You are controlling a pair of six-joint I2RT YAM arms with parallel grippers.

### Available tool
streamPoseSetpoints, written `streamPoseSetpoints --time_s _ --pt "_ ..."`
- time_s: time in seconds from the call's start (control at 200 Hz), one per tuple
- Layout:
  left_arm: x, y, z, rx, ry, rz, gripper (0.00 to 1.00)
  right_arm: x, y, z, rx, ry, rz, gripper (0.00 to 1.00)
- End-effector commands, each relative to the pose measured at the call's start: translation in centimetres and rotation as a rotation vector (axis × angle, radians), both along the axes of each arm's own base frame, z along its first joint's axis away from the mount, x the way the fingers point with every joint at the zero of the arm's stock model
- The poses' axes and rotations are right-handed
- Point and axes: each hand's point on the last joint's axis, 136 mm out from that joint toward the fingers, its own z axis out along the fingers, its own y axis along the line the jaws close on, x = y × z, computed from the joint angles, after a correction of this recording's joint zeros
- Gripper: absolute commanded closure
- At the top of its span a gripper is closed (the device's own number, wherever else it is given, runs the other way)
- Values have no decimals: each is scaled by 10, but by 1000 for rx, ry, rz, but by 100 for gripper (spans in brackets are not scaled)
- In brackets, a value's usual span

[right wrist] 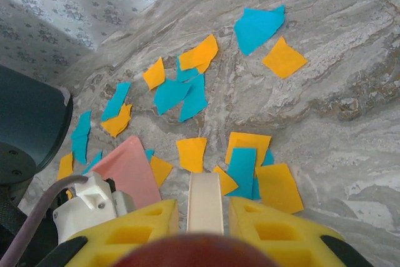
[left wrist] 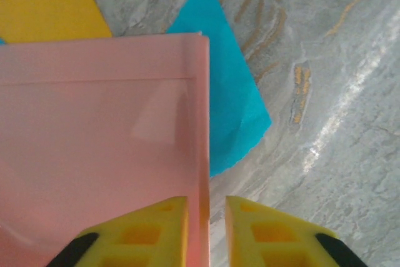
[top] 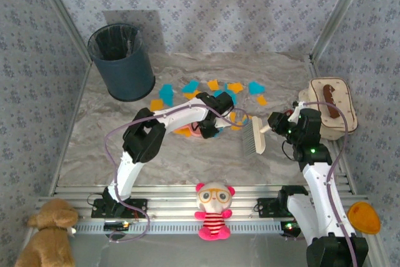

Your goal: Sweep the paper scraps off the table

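The bench looks unswept (barely begun). The dustpan sits centre, its wall between the left gripper's fingers, hold unclear. At its 3 o'clock, the right gripper clamps the brush. Scraps lie from 10 to 2 o'clock.

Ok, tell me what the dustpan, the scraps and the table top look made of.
Dustpan: smooth pink plastic, probably; slightly glossy, with a soft highlight.
Paper scraps: thin matte paper, orange and cyan, flat with a crease.
Table: grey veined marble look with sheen; real stone or a printed laminate, cannot tell.
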Motion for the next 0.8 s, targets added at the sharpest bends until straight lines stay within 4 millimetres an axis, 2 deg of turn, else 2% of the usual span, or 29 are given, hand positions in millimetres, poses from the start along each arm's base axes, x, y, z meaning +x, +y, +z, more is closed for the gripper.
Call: streamPoseSetpoints --time_s 0.0,0.09,0.265,0.39,0.495,0.6,0.795 --pt "-1 -10 5 -43 9 8 64 -1 -1 4 -12 -20 6 100" --pt "-1 -12 11 -76 0 16 53 -1 -2 3 -11 -19 5 100" --pt "0 -11 40 -218 -18 61 44 0 -3 2 -14 -21 0 100" --pt "1 1 59 -281 -52 84 41 3 -4 2 -14 -26 -6 100" --pt "1 18 70 -320 -66 108 38 5 -3 1 -6 -28 -5 100" --pt "3 41 72 -344 -67 135 34 7 -3 0 2 -24 -3 100" --pt "4 87 55 -311 -11 193 33 9 -1 2 5 -18 7 100"
